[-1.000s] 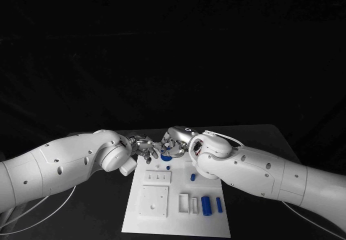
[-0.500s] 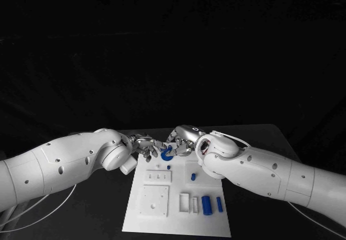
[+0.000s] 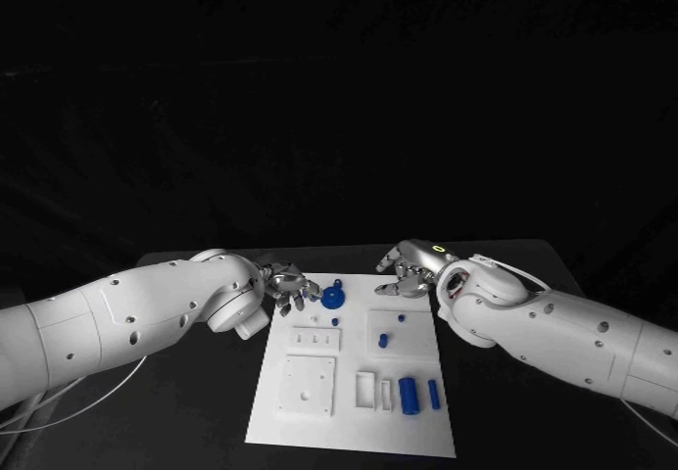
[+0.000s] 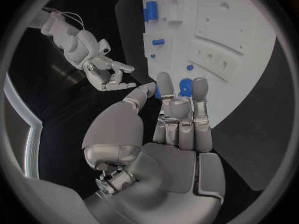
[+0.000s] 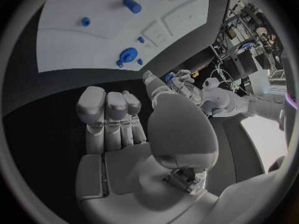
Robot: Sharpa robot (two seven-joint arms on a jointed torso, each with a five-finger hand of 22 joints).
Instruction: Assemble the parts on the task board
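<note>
The white task board [image 3: 318, 431] lies in the middle of the table. A round blue part [image 3: 333, 297] [image 5: 129, 55] sits near the board's far left corner. My left hand [image 3: 290, 287] [image 4: 177, 119] hovers just left of it, fingers stretched toward it. Blue [image 4: 185, 87] shows between those fingers; whether that is a part being pinched or the round part behind them is unclear. My right hand [image 3: 407, 271] [image 5: 124, 129] hangs over the board's far right corner, fingers apart and empty. A blue peg [image 3: 381, 341] stands mid-board.
Two blue cylinders [image 3: 410, 395] lie side by side near the board's right front. White blocks [image 3: 362, 390] and a raised white plate [image 3: 307, 384] sit on the board's front half. Bare black table [image 3: 184, 411] flanks the board.
My right hand let go of the round blue part and drew back to the right. The part now rests on the board. My left hand stayed beside it.
</note>
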